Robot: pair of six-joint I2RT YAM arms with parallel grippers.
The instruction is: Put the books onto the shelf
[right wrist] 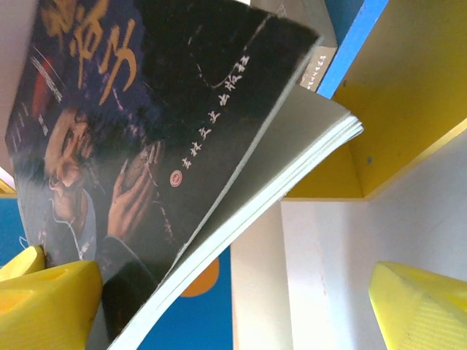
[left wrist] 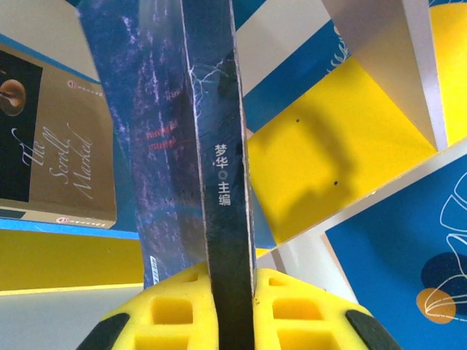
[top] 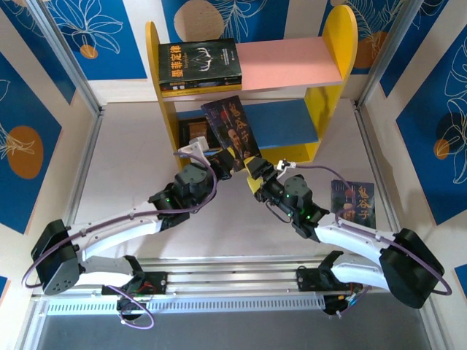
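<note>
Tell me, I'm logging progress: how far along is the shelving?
Done: a black yellow-titled book lies on the pink board of the yellow-sided wooden shelf. In hand: the left gripper grips a dark blue paperback before the blue board, right gripper open beside it. Left: a dark paperback on the table.

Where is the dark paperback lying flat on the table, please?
Top view: the dark paperback lies on the right, beside the right arm, near the yellow-sided wooden shelf.

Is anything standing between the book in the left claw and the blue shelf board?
Nothing visible blocks most of it. The book in the left claw leans before the blue board, whose middle and right lie bare. A brown book already occupies its left end.
</note>
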